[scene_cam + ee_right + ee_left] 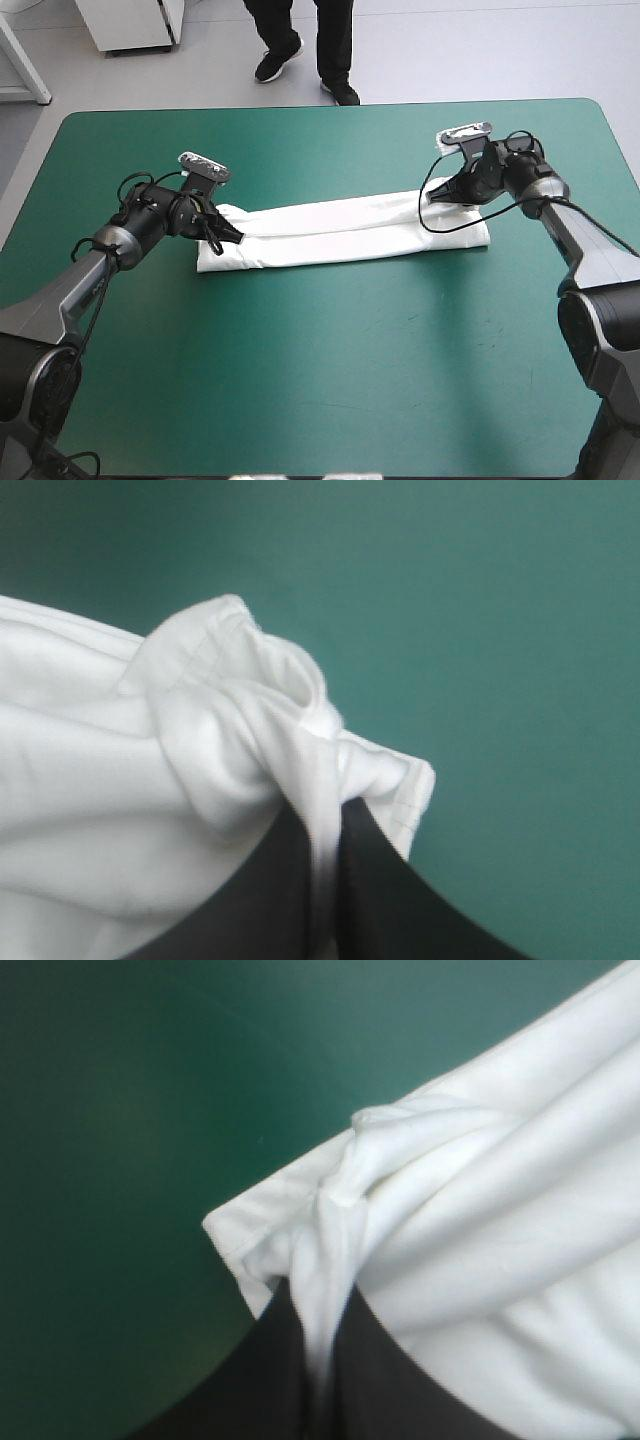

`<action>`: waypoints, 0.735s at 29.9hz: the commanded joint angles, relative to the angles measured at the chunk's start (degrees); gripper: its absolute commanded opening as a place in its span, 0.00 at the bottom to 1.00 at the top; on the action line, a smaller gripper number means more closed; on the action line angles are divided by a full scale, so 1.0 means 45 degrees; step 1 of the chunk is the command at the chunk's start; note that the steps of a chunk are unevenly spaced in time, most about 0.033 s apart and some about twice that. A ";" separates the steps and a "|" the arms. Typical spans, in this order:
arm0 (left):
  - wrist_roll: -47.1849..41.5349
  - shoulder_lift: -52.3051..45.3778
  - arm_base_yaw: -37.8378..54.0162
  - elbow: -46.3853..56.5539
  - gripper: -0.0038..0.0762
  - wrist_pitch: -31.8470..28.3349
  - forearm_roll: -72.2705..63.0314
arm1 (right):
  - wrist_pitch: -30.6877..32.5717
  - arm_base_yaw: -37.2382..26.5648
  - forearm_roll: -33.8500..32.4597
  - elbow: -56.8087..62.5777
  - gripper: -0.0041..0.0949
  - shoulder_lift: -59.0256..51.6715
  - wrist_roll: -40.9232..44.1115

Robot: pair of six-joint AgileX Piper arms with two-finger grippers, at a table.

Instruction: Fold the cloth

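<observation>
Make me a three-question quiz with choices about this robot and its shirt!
1. Where is the T-shirt? A) across the middle of the table B) hanging off the near edge C) on the floor
2. How many sets of jaws pinch it? A) none B) one C) two
3. What state is it in? A) crumpled heap B) folded long strip C) spread flat, sleeves out

Answers: 1 A, the high view shows it lying mid-table. 2 C, each wrist view shows black jaws shut on white fabric. 3 B, it forms a narrow layered band.

No text, label, brand, number or sign can be read in any of the views.
</observation>
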 commanded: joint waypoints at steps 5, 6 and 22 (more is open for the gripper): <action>-0.0212 -0.0149 -0.0024 -0.0607 0.04 -0.0539 0.0556 | -0.0392 -0.0044 -0.0144 -0.0464 0.03 -0.0111 -0.0751; -0.0212 -0.0149 -0.0024 -0.0735 0.04 -0.0402 0.0675 | -0.0342 -0.0044 -0.0144 -0.0464 0.04 -0.0137 -0.0780; -0.0254 -0.1275 -0.0024 -0.3318 0.45 0.3995 0.0249 | 0.1717 -0.0279 -0.0169 -0.1104 0.50 -0.2659 -0.1140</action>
